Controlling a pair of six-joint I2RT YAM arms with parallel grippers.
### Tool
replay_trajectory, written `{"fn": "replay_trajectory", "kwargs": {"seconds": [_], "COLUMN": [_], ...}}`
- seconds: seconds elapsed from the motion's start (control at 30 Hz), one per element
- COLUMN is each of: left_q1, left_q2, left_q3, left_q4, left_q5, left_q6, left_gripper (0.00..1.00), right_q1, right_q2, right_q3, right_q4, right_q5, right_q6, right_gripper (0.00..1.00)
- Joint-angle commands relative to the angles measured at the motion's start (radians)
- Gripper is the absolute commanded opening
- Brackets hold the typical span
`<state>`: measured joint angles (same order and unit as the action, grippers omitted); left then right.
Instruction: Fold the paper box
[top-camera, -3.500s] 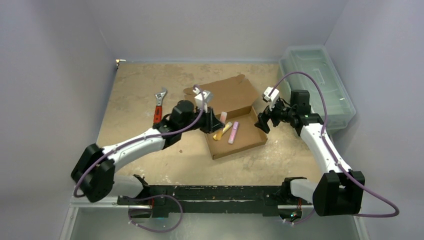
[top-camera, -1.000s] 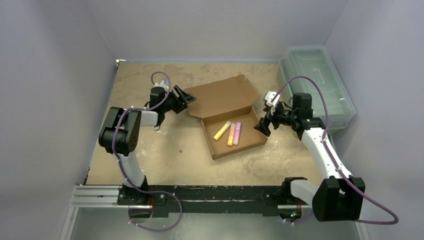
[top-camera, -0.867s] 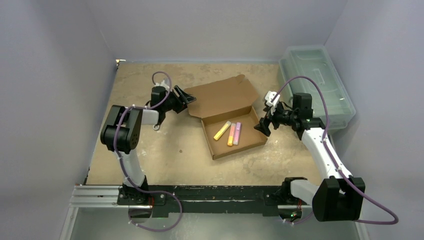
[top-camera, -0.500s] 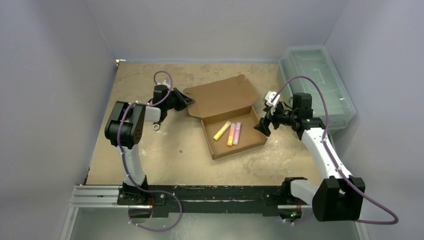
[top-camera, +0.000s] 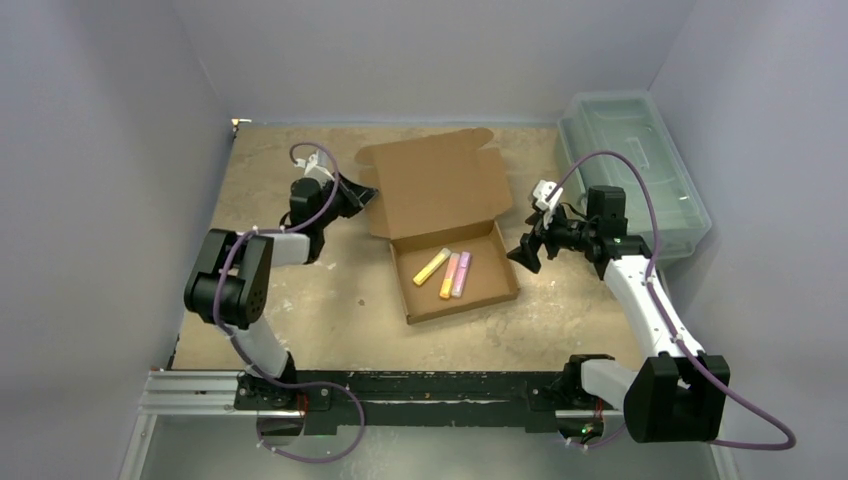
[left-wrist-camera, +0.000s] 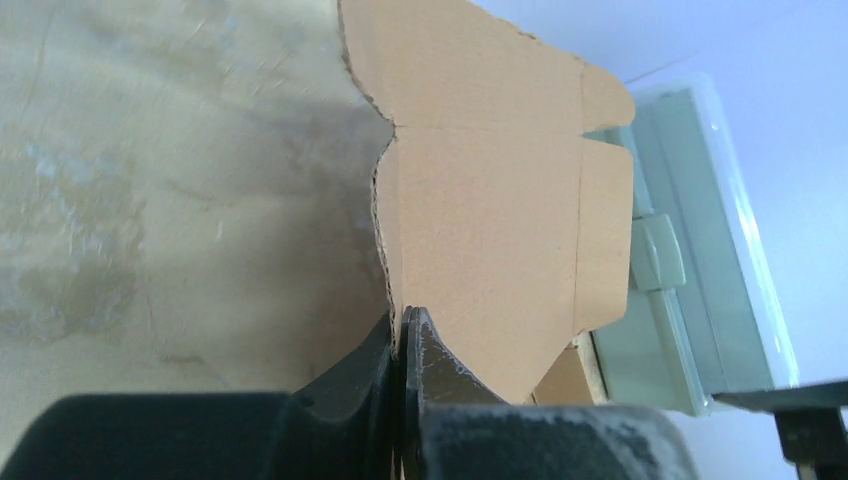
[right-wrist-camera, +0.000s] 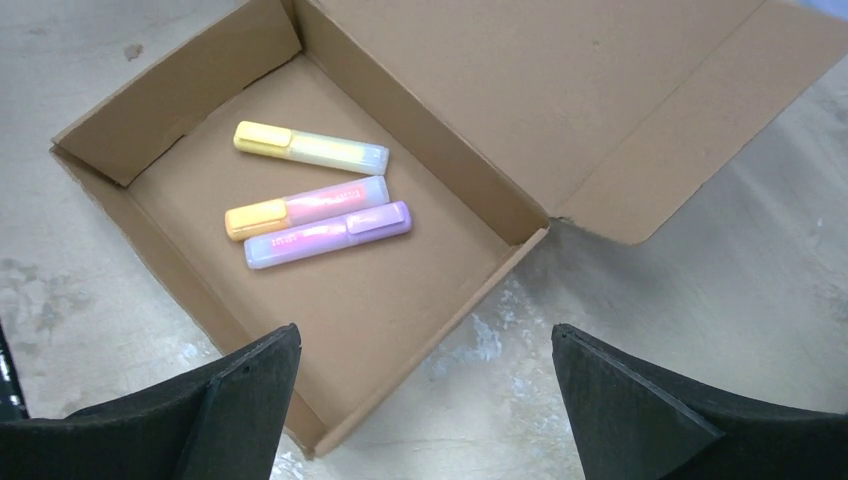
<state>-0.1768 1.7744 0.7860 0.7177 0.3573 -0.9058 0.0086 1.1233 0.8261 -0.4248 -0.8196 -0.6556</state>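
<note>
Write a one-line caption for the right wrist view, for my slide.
Open right gripper facing the paper box, its lid open and three highlighters lying side by side inside.

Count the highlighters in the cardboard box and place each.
3, all lying on the paper box floor: the yellow highlighter slightly apart, the pink highlighter in the middle, the purple highlighter touching it. None appears hidden.
</note>
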Motion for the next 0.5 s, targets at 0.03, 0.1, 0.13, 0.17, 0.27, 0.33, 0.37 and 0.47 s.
{"fn": "replay_trajectory", "kwargs": {"seconds": [0.03,0.1,0.13,0.17,0.27,0.33,0.37,0.47], "left_q1": [0.005,0.005,0.005,0.004,0.004,0.002,0.002,-0.007], "left_q2": [-0.126,-0.152,-0.171,-0.192,-0.277,-0.337,-0.375,-0.445], "left_q3": [-0.114,-0.147,-0.167,-0.191,-0.253,-0.287,-0.300,-0.334], "left_q4": [0.368,0.424,0.455,0.474,0.495,0.496,0.496,0.490], "left_q5": [0.053,0.089,0.098,0.097,0.085,0.080,0.075,0.067], "left_q6": [0.157,0.190,0.206,0.221,0.276,0.311,0.331,0.375], "left_gripper": [0.00,0.00,0.00,0.00,0.00,0.00,0.00,0.00], "right_q1": [-0.035,-0.038,-0.040,-0.041,-0.050,-0.062,-0.067,-0.070], "right_q2": [-0.009,-0.007,-0.005,-0.002,0.018,0.048,0.066,0.154], "right_q3": [0.040,0.055,0.063,0.075,0.139,0.200,0.233,0.320], "right_q4": [0.018,0.010,0.009,0.007,0.001,-0.004,-0.005,-0.009], "right_q5": [-0.107,-0.120,-0.118,-0.109,-0.073,-0.078,-0.091,-0.138], "right_q6": [0.063,0.068,0.071,0.077,0.105,0.140,0.160,0.199], "right_gripper": [0.99,0.99,0.99,0.99,0.99,0.99,0.99,0.99]}}
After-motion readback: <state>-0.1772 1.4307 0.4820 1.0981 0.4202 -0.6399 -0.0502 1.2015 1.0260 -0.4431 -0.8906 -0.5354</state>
